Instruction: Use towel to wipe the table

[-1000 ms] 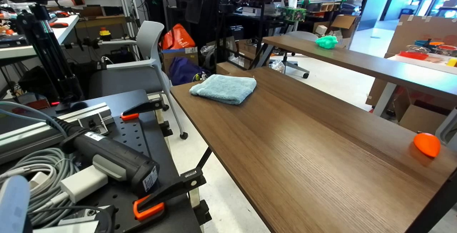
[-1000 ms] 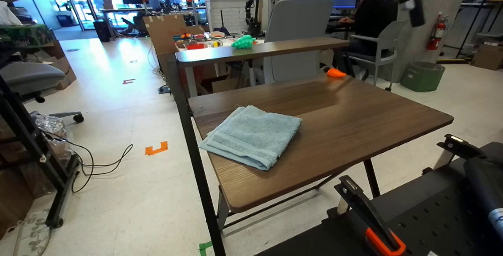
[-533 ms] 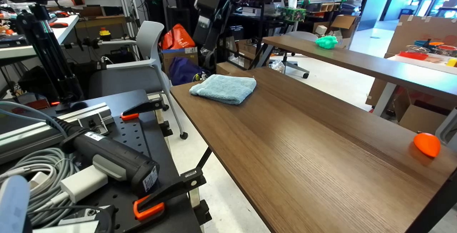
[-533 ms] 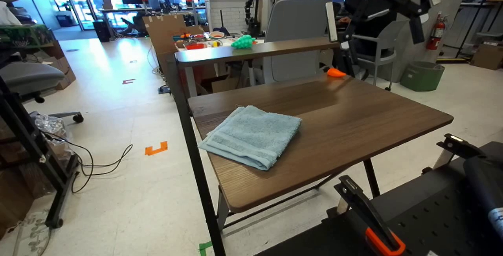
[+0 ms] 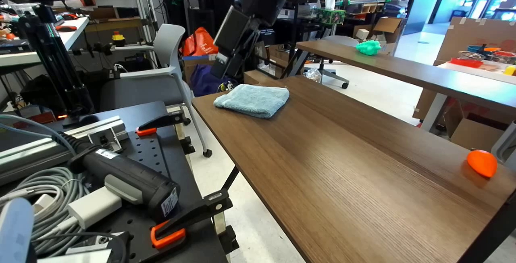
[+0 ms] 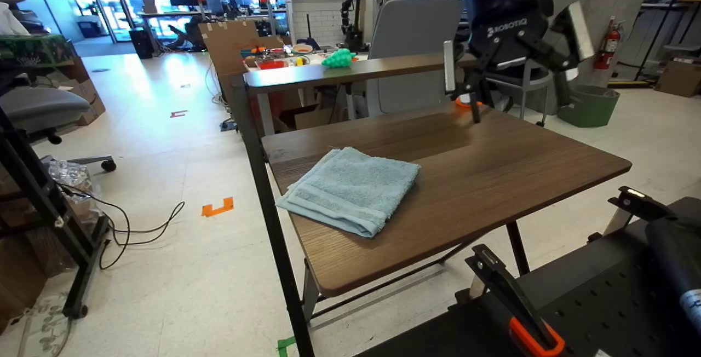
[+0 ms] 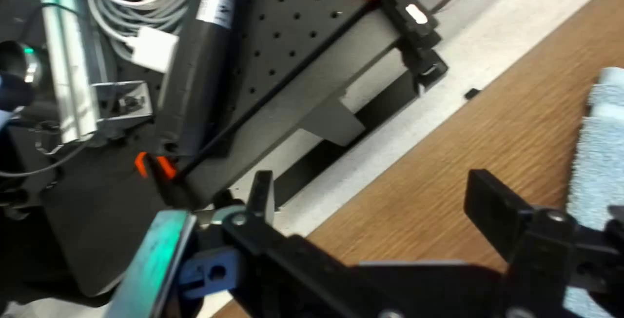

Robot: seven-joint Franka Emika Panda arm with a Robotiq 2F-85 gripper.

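In an exterior view, the folded light-blue terry towel [image 6: 356,190] lay at nine o'clock on the wood-grain tabletop [image 6: 520,165]. The Robotiq gripper [image 6: 519,102] hung at two o'clock from the towel, its fingers spread wide and gripping nothing.

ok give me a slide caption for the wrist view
Wrist view: open gripper, brown table beyond, and light blue towel cut off at the right edge.
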